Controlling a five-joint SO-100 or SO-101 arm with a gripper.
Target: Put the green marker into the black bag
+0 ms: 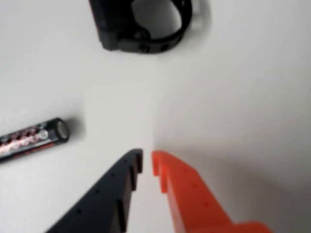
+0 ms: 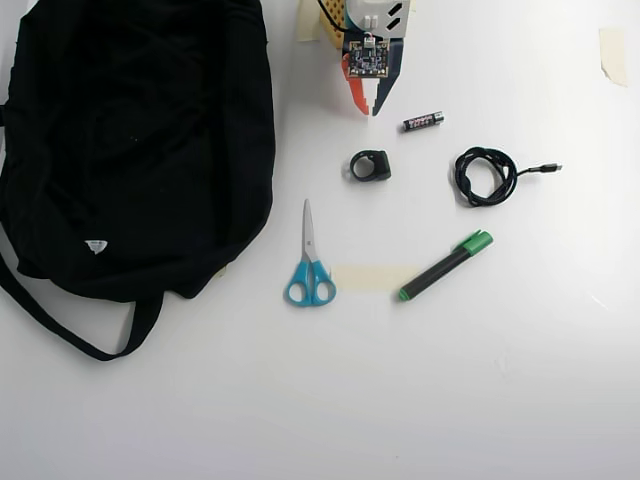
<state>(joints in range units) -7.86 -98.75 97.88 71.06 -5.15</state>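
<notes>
Gripper (image 2: 369,108): jaws nearly closed, holding nothing.
Green marker (image 2: 446,265): lies on table, well apart from gripper.
Black bag (image 2: 130,140): far left, seemingly closed.

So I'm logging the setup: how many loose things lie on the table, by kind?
Bag: 1
Scissors: 1
Marker: 1
Battery: 1
Cable: 1
Black ring clip: 1
Total: 6
</notes>
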